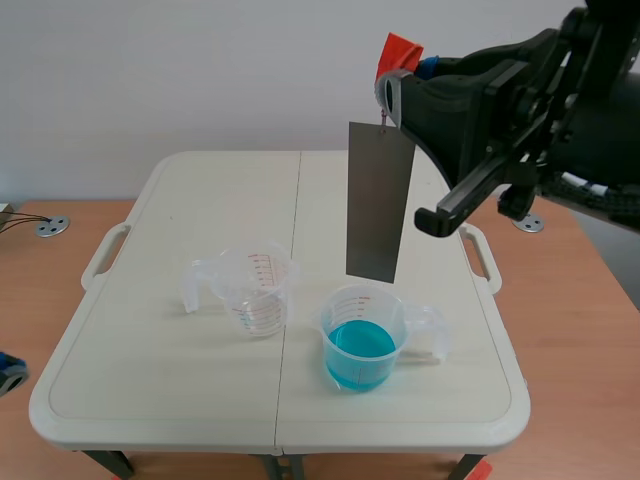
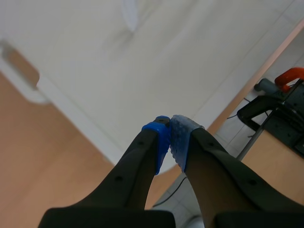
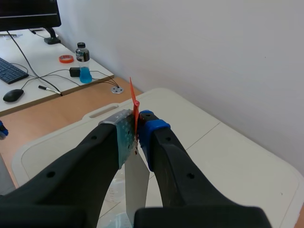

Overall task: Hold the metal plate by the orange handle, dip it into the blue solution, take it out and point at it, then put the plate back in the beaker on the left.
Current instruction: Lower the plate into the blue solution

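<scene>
Above the blue beaker (image 1: 362,350), the right pincer (image 3: 137,133) clamps the plate's (image 1: 379,203) orange handle (image 3: 133,102).

Grey metal plate (image 1: 380,200) hangs upright from orange handle (image 1: 400,50), above blue-solution beaker (image 1: 362,345); clear beaker (image 1: 258,292) stands left.

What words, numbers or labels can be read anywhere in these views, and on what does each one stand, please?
No text can be read in any view.
On the left beaker: red graduation marks, too small to read.
On the bottle beyond the table: a dark label, too blurred to read.
On the keyboard: keys too small to read.
On the metal plate: no text visible.
</scene>
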